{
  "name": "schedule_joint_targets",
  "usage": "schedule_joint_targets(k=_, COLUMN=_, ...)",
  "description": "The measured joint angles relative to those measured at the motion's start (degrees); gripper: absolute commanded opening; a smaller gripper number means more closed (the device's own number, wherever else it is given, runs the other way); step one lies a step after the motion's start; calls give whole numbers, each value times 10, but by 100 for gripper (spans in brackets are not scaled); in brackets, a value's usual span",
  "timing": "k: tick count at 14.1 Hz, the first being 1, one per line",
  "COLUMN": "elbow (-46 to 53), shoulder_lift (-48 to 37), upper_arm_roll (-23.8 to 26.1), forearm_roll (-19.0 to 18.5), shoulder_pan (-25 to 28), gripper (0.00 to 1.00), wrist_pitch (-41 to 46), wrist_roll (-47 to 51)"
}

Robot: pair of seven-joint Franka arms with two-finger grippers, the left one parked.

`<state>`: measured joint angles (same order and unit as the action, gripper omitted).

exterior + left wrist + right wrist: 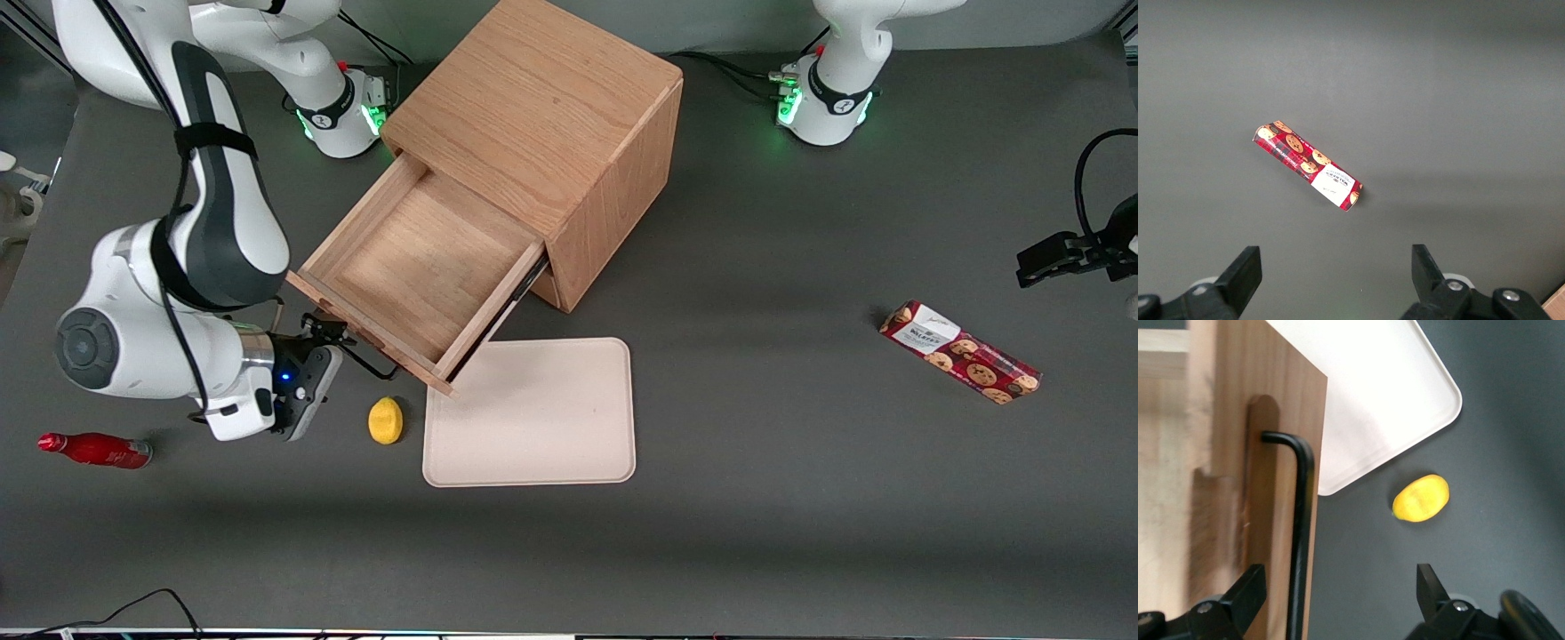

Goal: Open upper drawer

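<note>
The upper drawer (422, 262) stands pulled far out of the oak cabinet (533, 116), and its bare wooden floor shows. Its thin black bar handle (369, 360) runs along the drawer front (1231, 453). My right gripper (327, 331) is at the end of that front nearest the working arm's end of the table. In the right wrist view the gripper (1340, 580) is open, its fingers spread wide. The handle (1301, 540) passes between them, close to one finger (1251, 587), and neither finger touches it.
A cream tray (531, 412) lies flat just nearer the front camera than the drawer, partly under its corner. A yellow lemon (385, 420) sits beside the tray, close to my gripper. A red bottle (96, 450) lies toward the working arm's end, a cookie box (960, 351) toward the parked arm's.
</note>
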<state>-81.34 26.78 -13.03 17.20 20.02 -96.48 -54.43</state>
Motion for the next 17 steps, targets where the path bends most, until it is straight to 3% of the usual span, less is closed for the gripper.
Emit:
schedule_joint_targets(k=4, elbow=25, shoulder_lift=-28, upper_arm_roll=-27, forearm_roll=-2, shoulder_pan=-4, gripper=100, wrist_pitch=71, wrist_roll=54)
schedule_joint_targets(k=11, elbow=153, shoulder_lift=-110, upper_arm_roll=-26, forearm_roll=-57, shoulder_pan=-4, gripper=100, wrist_pitch=282, wrist_roll=206)
schedule_joint_targets(k=15, elbow=168, shoulder_lift=-121, upper_arm_roll=-10, forearm_roll=-72, shoulder_pan=0, gripper=100, wrist_pitch=291, wrist_roll=359)
schedule_joint_targets(k=17, elbow=154, shoulder_lift=-131, upper_arm_roll=15, forearm_roll=-98, shoulder_pan=-2, gripper=100, wrist_pitch=285, wrist_roll=430)
